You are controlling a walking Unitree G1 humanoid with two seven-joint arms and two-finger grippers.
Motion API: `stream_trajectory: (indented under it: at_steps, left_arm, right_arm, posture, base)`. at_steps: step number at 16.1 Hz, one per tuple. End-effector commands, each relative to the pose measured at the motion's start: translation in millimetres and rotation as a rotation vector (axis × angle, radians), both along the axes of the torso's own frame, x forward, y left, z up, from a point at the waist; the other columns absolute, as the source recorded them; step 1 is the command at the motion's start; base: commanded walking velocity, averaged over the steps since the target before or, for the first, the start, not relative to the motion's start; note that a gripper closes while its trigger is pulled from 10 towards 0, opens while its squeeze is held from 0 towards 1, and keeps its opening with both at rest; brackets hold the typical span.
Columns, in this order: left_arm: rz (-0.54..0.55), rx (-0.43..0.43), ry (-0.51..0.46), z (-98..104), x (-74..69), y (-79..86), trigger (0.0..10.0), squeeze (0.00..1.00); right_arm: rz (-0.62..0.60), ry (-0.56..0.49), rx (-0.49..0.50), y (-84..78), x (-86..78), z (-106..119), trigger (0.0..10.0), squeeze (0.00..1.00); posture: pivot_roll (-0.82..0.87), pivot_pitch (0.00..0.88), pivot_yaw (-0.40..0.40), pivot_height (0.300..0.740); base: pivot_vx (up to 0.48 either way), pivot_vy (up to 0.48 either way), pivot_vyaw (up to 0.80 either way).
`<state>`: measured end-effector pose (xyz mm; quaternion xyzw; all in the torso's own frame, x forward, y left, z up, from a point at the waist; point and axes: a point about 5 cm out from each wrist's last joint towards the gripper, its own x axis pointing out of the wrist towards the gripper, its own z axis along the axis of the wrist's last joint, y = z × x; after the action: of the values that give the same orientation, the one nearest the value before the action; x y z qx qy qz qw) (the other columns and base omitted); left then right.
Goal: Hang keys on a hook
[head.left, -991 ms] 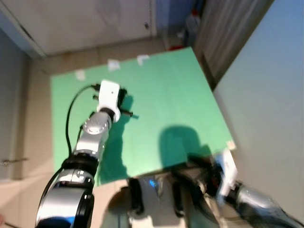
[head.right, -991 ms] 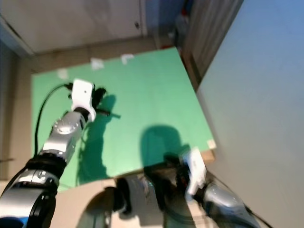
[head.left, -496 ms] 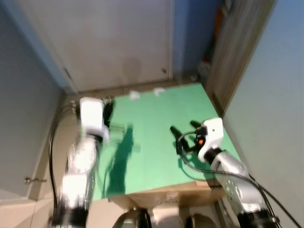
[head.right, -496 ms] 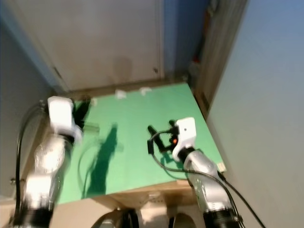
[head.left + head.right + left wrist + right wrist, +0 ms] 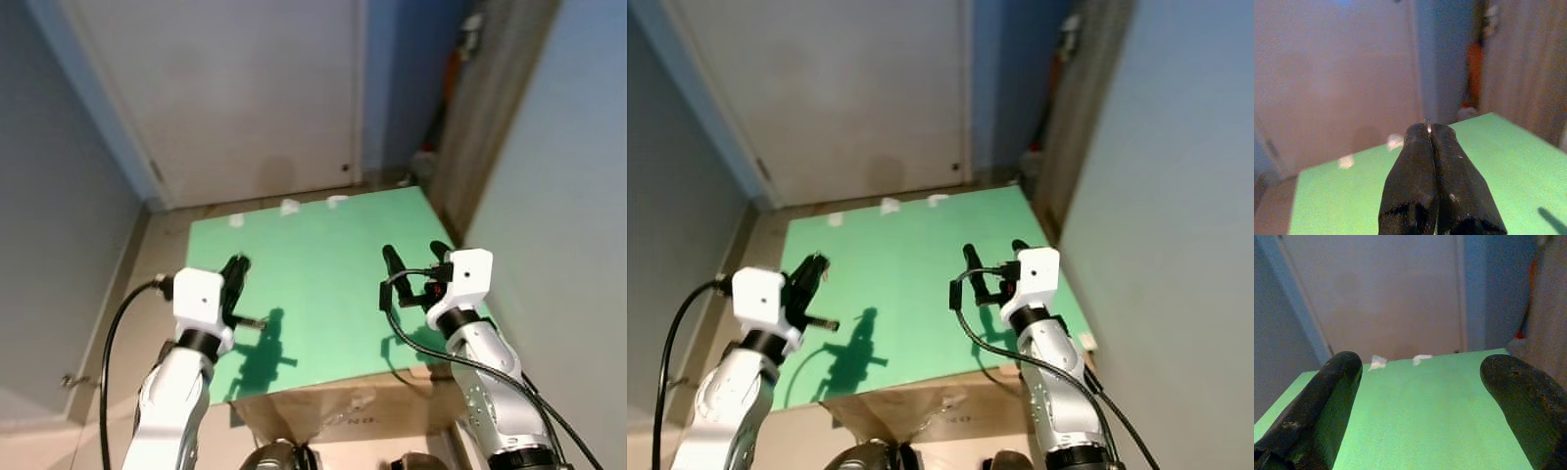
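Observation:
My left gripper [image 5: 236,266] is held over the near left part of a green board [image 5: 323,264], with its two black fingers pressed together. In the left wrist view the shut fingertips [image 5: 1420,134] show a tiny bright glint between them; what it is I cannot tell. Over the board's right side my right gripper [image 5: 411,255] stands open. Its fingers [image 5: 1332,391] are spread wide with nothing between them.
The green board lies on a cardboard box [image 5: 333,406]. Small white scraps [image 5: 290,207] sit at its far edge. A white door [image 5: 245,98] stands behind, a grey wall [image 5: 568,196] on the right, and a wooden panel [image 5: 490,117] with orange clutter [image 5: 453,69] at the far right.
The camera has tilted up, so the door now shows. My right arm has come up from the bottom edge to above the board. My left gripper has drawn back to the near left.

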<state>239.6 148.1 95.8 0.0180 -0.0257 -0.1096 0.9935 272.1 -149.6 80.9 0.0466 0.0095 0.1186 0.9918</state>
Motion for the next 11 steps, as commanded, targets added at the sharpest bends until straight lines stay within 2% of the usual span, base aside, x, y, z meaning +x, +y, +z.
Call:
stream_trajectory:
  at_steps: [1, 4, 6, 11]
  left_arm:
    - [-0.008, 0.023, -0.003, 2.7, 2.5, -1.4, 0.0, 0.0]
    - [-0.035, -0.01, 0.029, -1.5, 4.9, -6.1, 0.0, 0.0]
    - [-0.02, -0.082, 0.088, -7.2, 6.6, -7.4, 0.0, 0.0]
    - [-0.033, -0.023, 0.071, -8.4, 8.4, -13.1, 0.0, 0.0]
  right_arm:
    - [0.005, -0.01, -0.008, 3.3, 0.0, -0.1, 10.0, 0.0]
    - [0.008, -0.001, -0.007, 3.5, -2.6, -3.6, 10.0, 0.0]
    - [0.017, 0.008, -0.004, 3.4, -4.0, -6.0, 10.0, 0.0]
    - [0.052, 0.031, 0.013, 8.0, -4.6, -9.8, 10.0, 0.0]
  posture:
    - [-0.17, 0.0, 0.137, 0.74]
    - [-0.17, 0.0, 0.142, 0.74]
    - [-0.17, 0.0, 0.144, 0.74]
    - [-0.18, 0.0, 0.14, 0.74]
  base:
    - [0.0, 0.0, 0.0]
    - [0.0, 0.0, 0.0]
    - [0.0, 0.0, 0.0]
    - [0.0, 0.0, 0.0]
